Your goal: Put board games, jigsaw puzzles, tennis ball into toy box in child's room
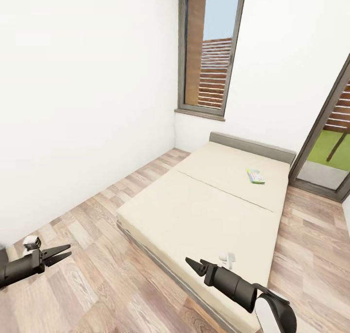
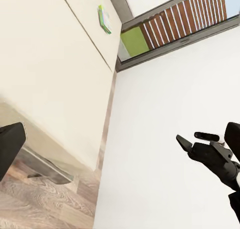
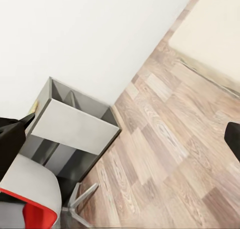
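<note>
A white-and-green board game [image 1: 255,176] lies flat on the beige bed [image 1: 194,211] near the grey headboard; the left wrist view also catches the board game [image 2: 104,19] far off on the mattress [image 2: 50,64]. My left gripper [image 1: 60,254] hangs open over the wood floor, left of the bed. My right gripper [image 1: 197,264] is open and empty above the bed's near corner, its fingers spread wide in the right wrist view [image 3: 125,129]. That view shows a dark grey section with a pale slanted panel [image 3: 70,126], apparently the table's lower part. Toy box and tennis ball are out of view, but the edge of a yellow jigsaw puzzle shows on top of the grey section.
White walls enclose the bed on the left and behind. A tall dark-framed window [image 1: 211,51] stands above the headboard, and a glass door [image 1: 330,143] is at the right. A chair with a red and white seat [image 3: 30,199] stands beside the grey section. Wood floor [image 1: 97,284] runs along the bed.
</note>
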